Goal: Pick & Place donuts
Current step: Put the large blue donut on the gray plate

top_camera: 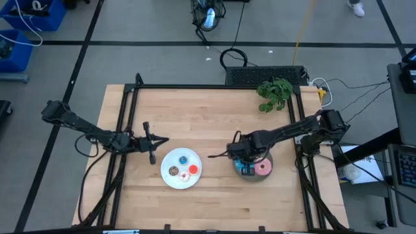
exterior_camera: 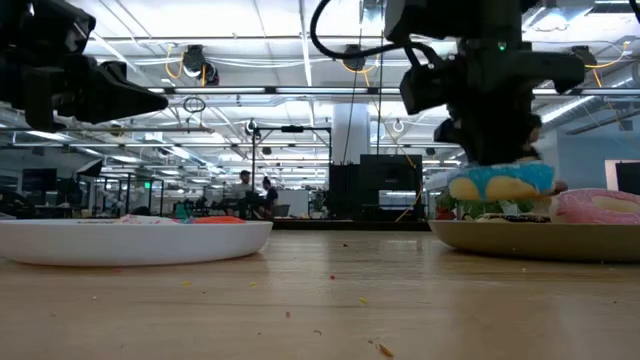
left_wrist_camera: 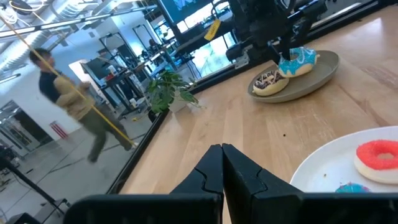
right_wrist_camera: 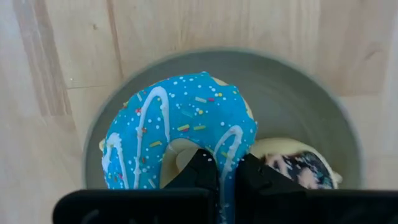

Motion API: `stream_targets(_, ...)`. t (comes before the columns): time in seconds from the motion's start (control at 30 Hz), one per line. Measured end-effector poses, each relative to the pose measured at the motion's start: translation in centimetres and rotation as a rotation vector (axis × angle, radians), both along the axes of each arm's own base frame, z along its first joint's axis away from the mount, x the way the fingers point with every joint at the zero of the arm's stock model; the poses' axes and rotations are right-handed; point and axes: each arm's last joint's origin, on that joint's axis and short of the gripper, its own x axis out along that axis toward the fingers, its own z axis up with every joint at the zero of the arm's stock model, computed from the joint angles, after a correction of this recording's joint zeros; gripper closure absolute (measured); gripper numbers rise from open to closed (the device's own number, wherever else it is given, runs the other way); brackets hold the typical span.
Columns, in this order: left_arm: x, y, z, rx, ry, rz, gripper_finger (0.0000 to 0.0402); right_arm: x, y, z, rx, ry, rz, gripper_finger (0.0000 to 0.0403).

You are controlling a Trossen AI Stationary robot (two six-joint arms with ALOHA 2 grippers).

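Observation:
The white plate [top_camera: 168,182] holds tiny donuts: blue [top_camera: 184,158], brown [top_camera: 173,171], red [top_camera: 194,170] and whitish [top_camera: 184,176]. The grey plate [top_camera: 252,179] at the right holds the pink donut [top_camera: 263,168] and the speckled chocolate donut [right_wrist_camera: 300,165]. My right gripper [right_wrist_camera: 225,177] is over the grey plate, shut on the large blue donut [right_wrist_camera: 180,127]. My left gripper [top_camera: 158,142] is shut and empty, above the table just left of the white plate. My right gripper pinches the blue donut's ring [right_wrist_camera: 229,144] on its near side, one finger [right_wrist_camera: 200,169] in the hole and the other [right_wrist_camera: 256,177] outside. The fingers come from above, pointing down. The donut sits tilted low over the grey plate [left_wrist_camera: 311,79], beside the chocolate donut [left_wrist_camera: 268,81].
A green leafy plant [top_camera: 275,93] lies at the table's far right. A black frame rail [top_camera: 195,86] runs along the far edge and down both sides. Bare wood lies between the two plates and along the near edge. People stand in the room beyond the table.

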Motion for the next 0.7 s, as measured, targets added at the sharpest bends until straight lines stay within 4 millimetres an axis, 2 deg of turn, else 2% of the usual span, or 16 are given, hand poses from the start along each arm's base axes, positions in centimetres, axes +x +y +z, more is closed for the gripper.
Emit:
stream_targets(0.13,0.0,0.0,-0.1,0.003,0.007,0.0,0.0396,0.0,0.0,-0.8,0.01,-0.027,0.001,0.0395)
stream_targets(0.43,0.0,0.0,-0.1,0.003,0.007,0.0,0.0396,0.2,1.2,-1.0,0.042,-0.086,0.041,0.0395)
stream_targets(0.7,0.0,0.0,-0.1,-0.003,0.006,0.0,0.0396,-0.6,0.9,-3.1,0.043,-0.092,0.036,0.0394)
